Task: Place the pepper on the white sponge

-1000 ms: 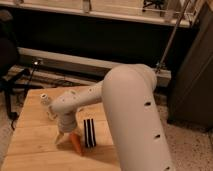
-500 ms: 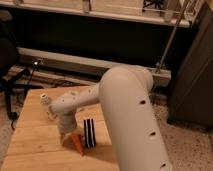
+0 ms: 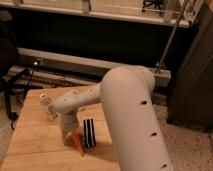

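Wooden table holds slender orange pepper beside black-and-white striped strip. White robot gripper sits at pepper's top end; cannot tell if holding. Best: grab middle, lift slow.

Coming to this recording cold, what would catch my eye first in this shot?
The bulky white arm dominates, filling the middle and lower right of the view as it bends down towards the wooden table. Its claw is low over the table, left of centre, right by the orange pepper. A black-and-white striped strip lies next to the pepper, on the side away from the claw.
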